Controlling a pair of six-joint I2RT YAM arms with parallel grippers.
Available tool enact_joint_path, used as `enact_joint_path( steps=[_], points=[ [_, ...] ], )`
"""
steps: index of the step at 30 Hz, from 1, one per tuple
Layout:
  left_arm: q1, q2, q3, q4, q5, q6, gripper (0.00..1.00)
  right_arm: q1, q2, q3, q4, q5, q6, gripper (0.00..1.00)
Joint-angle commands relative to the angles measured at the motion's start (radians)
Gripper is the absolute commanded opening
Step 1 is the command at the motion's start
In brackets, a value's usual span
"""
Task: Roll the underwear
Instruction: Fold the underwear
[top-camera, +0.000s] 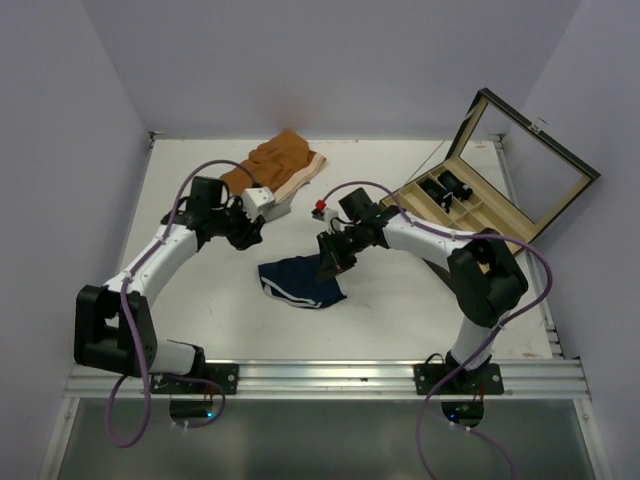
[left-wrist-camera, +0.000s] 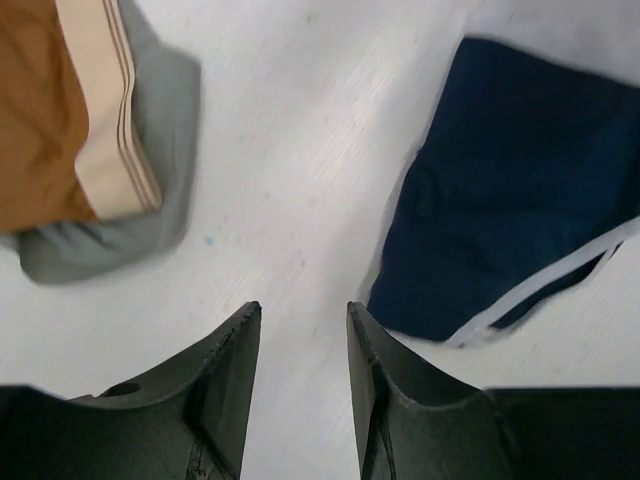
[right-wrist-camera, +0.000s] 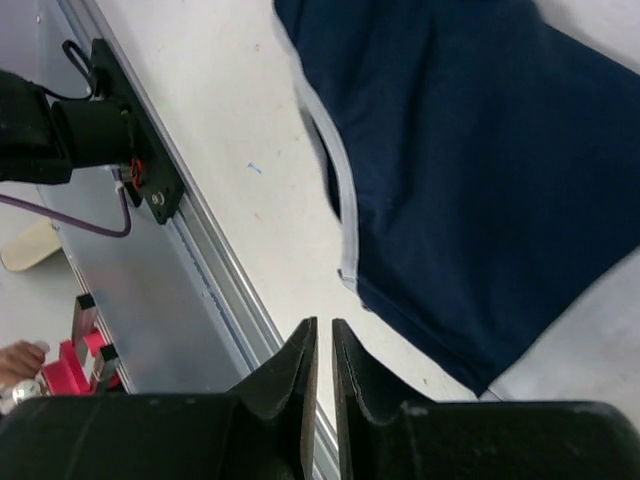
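The navy-blue underwear (top-camera: 300, 283) with thin white trim lies loosely folded on the white table between the arms. It also shows in the left wrist view (left-wrist-camera: 510, 200) and the right wrist view (right-wrist-camera: 480, 170). My left gripper (top-camera: 250, 228) is open and empty, above bare table to the upper left of the underwear; between its fingertips (left-wrist-camera: 303, 315) only the table shows. My right gripper (top-camera: 330, 262) hovers over the underwear's upper right edge. Its jaws (right-wrist-camera: 322, 325) are almost together with only a thin slit, holding nothing.
Orange-brown shorts (top-camera: 280, 160) with a cream waistband lie on a grey garment (left-wrist-camera: 150, 200) at the back. A white block (top-camera: 262, 198) and a small red item (top-camera: 320, 208) are parts of my arms. An open wooden box (top-camera: 480, 200) stands at right. A metal rail (top-camera: 320, 378) lines the front edge.
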Motion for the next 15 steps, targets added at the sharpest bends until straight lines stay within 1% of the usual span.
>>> enact_joint_path(
  steps=[1, 2, 4, 5, 7, 8, 9, 11, 14, 15],
  points=[
    [0.141, 0.006, -0.034, -0.195, 0.194, 0.342, 0.44, 0.044, 0.032, 0.067, 0.058, -0.007, 0.015, 0.16],
    [0.177, 0.008, -0.046, -0.203, 0.193, 0.460, 0.44, 0.062, 0.037, 0.087, 0.070, 0.001, 0.018, 0.17],
    [0.202, 0.000, -0.098, -0.172, 0.225, 0.543, 0.44, 0.077, 0.049, 0.106, 0.108, 0.031, 0.024, 0.20],
    [0.225, -0.001, -0.113, -0.174, 0.245, 0.660, 0.44, 0.087, 0.074, 0.130, 0.116, 0.036, 0.032, 0.21],
    [0.233, 0.006, -0.149, -0.157, 0.292, 0.721, 0.43, 0.085, 0.101, 0.153, 0.121, 0.050, 0.062, 0.20],
    [0.235, 0.014, -0.156, -0.160, 0.311, 0.790, 0.43, 0.082, 0.126, 0.178, 0.112, 0.070, 0.061, 0.19],
    [0.233, 0.035, -0.158, -0.183, 0.332, 0.819, 0.43, 0.076, 0.134, 0.185, 0.101, 0.084, 0.029, 0.19],
    [0.233, 0.055, -0.167, -0.171, 0.367, 0.843, 0.43, 0.053, 0.143, 0.204, 0.096, 0.122, 0.010, 0.18],
    [0.233, 0.080, -0.193, -0.133, 0.358, 0.879, 0.43, 0.001, 0.157, 0.230, 0.089, 0.147, -0.014, 0.18],
    [0.233, 0.080, -0.205, -0.091, 0.351, 0.876, 0.44, -0.014, 0.166, 0.241, 0.086, 0.151, -0.022, 0.19]
  ],
)
